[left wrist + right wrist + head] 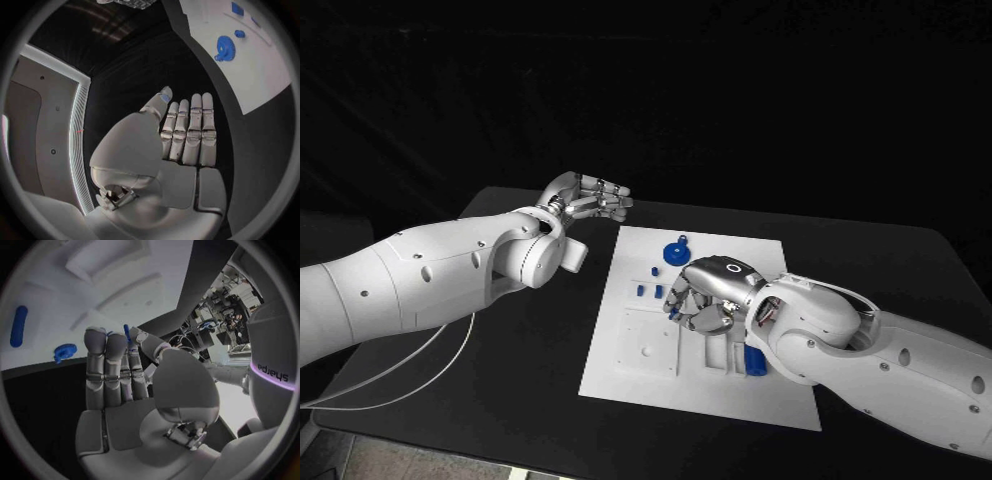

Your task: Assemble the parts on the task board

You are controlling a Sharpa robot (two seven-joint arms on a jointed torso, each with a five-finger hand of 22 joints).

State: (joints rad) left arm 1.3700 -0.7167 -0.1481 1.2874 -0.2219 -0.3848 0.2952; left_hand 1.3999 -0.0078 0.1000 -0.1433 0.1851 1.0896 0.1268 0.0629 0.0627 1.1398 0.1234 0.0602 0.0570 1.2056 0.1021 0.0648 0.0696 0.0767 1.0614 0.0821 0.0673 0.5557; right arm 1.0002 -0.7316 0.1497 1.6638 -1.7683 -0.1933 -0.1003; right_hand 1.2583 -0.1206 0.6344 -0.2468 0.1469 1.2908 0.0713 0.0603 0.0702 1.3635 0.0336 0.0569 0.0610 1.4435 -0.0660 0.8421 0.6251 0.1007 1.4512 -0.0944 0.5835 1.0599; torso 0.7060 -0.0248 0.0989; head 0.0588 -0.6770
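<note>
The white task board [733, 395] lies mid-table, also seen in the left wrist view [262, 80] and the right wrist view [156, 260]. A blue gear [678, 250] [224, 48] stands near its far edge. Small blue pegs [649, 291] stand left of centre, and a long blue part [754, 360] [19, 326] lies near the right arm. My right hand [704, 302] [125, 375] hovers over the board's middle and pinches a thin blue peg [127, 332] between thumb and fingertips. My left hand [586, 200] [181, 140] is above the table beyond the board's far left corner, fingers straight, holding nothing.
The black table [488, 400] extends left of the board, where a white cable [416, 370] hangs from my left arm. A small blue gear [64, 350] sits at the board's edge. Recessed slots [646, 345] mark the board's near right part.
</note>
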